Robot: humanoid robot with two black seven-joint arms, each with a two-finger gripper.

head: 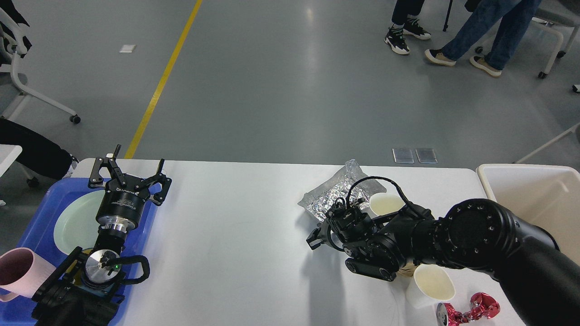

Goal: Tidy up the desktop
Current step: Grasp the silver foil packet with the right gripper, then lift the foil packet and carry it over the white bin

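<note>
Just beyond my right end effector (317, 237), whose opening I cannot tell, sit foil bag (337, 190) and paper cup (385, 203); elbow could topple them. Left end effector (131, 174) open, empty.

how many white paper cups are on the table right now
2 in view. One white paper cup stands beside the crinkled silver foil bag, behind the right arm. Another white paper cup stands upright near the front edge, beside the crushed red can. The arm may hide others.

The smooth grey shiny floor (281, 81) has a long yellow painted line (163, 79) on the left. White rolling chairs (27, 86) stand far left and far right. Light glints off the floor.
</note>
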